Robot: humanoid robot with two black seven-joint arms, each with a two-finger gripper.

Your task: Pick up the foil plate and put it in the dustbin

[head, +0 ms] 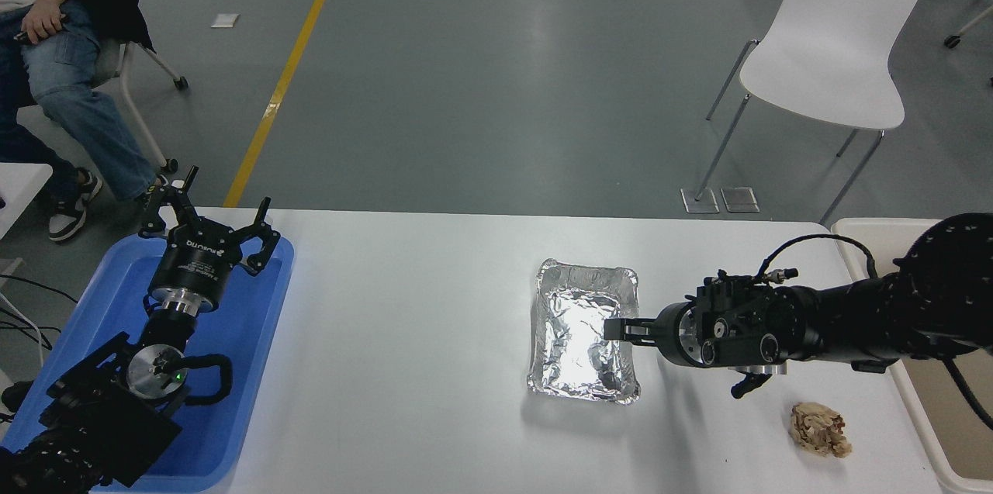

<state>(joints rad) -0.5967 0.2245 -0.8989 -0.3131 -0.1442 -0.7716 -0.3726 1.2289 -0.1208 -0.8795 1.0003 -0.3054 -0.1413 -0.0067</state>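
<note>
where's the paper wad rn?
Head view: the paper wad lies on the table's near right corner, right of the foil plate and just nearside of the right arm.

The plate (583,335) is shiny silver with wrinkles. The table (403,339) is white. The tray (248,339) at its left edge is blue. The paper wad (819,429) is tan. The bin (869,234) is cream. Both grippers (211,226) (618,329) are black.
</note>
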